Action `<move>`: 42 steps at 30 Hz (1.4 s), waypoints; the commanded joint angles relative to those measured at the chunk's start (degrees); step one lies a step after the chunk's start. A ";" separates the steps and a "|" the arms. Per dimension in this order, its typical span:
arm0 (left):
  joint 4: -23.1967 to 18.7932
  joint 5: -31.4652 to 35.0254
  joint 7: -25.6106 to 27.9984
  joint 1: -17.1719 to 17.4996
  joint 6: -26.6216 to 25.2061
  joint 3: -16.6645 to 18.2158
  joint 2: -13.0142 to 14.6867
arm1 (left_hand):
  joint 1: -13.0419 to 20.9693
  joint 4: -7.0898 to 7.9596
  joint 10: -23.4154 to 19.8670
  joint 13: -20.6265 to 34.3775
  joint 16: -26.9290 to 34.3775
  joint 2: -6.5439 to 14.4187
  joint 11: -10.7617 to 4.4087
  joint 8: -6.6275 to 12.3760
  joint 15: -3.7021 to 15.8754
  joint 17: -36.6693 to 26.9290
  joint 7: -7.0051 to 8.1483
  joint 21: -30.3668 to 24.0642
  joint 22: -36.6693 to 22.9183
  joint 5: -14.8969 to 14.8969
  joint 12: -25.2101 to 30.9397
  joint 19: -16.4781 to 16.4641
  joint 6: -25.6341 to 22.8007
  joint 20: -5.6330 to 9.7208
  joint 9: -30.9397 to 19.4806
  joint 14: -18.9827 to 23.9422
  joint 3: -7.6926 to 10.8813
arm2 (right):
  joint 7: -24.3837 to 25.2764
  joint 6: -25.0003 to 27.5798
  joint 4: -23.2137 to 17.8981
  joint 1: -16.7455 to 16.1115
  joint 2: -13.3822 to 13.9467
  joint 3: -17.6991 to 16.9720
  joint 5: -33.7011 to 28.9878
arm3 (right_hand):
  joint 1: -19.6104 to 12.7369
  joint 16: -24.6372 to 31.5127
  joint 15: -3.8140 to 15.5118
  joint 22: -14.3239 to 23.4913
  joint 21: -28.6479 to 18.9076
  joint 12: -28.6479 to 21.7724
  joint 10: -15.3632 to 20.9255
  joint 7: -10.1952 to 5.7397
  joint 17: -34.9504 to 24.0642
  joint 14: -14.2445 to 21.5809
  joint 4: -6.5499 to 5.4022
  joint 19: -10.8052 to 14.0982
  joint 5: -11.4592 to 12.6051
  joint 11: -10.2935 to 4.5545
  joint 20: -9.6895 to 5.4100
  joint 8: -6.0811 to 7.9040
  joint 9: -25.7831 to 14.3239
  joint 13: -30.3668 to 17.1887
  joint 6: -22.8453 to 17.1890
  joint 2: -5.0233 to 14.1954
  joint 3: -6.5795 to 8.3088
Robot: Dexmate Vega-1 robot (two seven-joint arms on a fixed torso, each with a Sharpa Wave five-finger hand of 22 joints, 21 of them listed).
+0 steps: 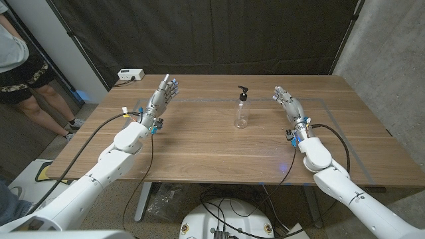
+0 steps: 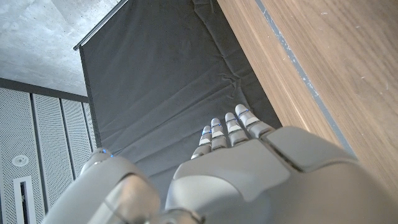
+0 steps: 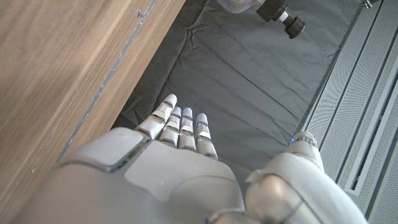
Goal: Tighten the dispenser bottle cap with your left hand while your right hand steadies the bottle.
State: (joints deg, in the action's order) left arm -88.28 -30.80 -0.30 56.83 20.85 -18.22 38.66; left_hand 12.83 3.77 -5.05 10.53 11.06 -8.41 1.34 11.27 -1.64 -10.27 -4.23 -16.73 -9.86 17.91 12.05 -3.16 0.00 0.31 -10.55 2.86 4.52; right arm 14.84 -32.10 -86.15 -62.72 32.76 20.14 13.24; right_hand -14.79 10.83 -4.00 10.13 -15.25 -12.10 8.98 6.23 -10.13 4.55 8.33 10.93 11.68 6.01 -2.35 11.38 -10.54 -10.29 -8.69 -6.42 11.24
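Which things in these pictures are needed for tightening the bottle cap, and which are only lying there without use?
Needed for the job:
- clear plastic dispenser bottle with black pump cap, upright at mid-table
- left hand, open, apart from the bottle
- right hand, open, apart from the bottle

Only lying about:
- small white box at the far left table corner
- a person standing beside the table

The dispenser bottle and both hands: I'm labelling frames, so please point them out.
dispenser bottle [image 1: 242, 114], head view, clear body.
left hand [image 1: 159, 97], head view, back of the hand.
right hand [image 1: 290, 103], head view, back of the hand.
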 commanded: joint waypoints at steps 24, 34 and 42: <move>-3.15 0.90 -0.48 2.97 1.75 0.72 1.46 | 1.94 -1.04 -1.74 0.28 0.43 0.32 0.10 0.73 -0.23 -0.16 -0.14 0.76 -0.20 0.30 0.43 -0.97 -1.35 -0.70 -0.17 1.73 -0.28 | 18.92 7.52 0.73 -0.67 0.99 4.75 -31.17 | -3.34 -0.50 0.36 0.11 1.71 0.20 -0.18 -0.44 -0.21 -0.16 0.27 0.53 1.15 -0.38 -0.60 0.04 -0.70 -0.17 0.72 -0.48 -0.53; -2.52 0.94 -0.91 2.89 2.87 0.29 0.56 | 2.32 -1.17 -1.86 0.30 0.33 0.49 0.12 0.43 -0.40 -0.18 -0.33 1.03 -0.22 0.29 0.36 -1.04 -0.79 -0.97 -0.19 1.85 -0.42 | 18.51 11.51 -0.96 2.05 3.31 8.25 -35.54 | -4.53 -0.69 0.19 0.18 2.38 0.41 -0.83 -0.68 -0.23 -1.08 0.31 -0.49 1.33 -0.42 -0.30 -0.38 -0.70 -0.23 2.15 0.31 -0.10; -1.23 0.61 -1.75 2.22 3.24 -0.30 -0.16 | 2.54 -1.24 -1.81 0.31 0.27 0.61 0.18 0.37 -0.24 -0.20 -0.37 1.26 -0.24 0.27 0.26 -1.03 -0.74 -1.17 -0.20 1.94 -0.54 | 10.32 17.14 -5.98 2.87 6.31 9.29 -32.18 | -4.88 -0.51 -0.11 0.18 2.41 0.32 -0.66 -0.11 -0.22 -0.81 0.32 -0.22 1.35 -0.21 -0.14 -0.33 -0.69 -0.25 2.28 0.28 -0.12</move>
State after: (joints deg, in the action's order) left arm -90.77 -29.78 -1.11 59.59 23.52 -17.82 39.27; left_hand 14.99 2.75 -6.47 10.52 11.06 -8.02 1.52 11.71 -2.05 -10.26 -4.43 -15.67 -10.02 17.91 12.16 -3.99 -0.82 -0.52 -10.53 4.51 3.96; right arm 31.62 -21.21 -87.20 -61.44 35.77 27.20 -19.70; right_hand -19.18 10.16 -3.79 10.14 -12.81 -11.87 8.24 5.73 -10.28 3.70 8.61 10.68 12.57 5.71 -2.15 10.98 -11.08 -10.28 -6.52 -6.16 10.92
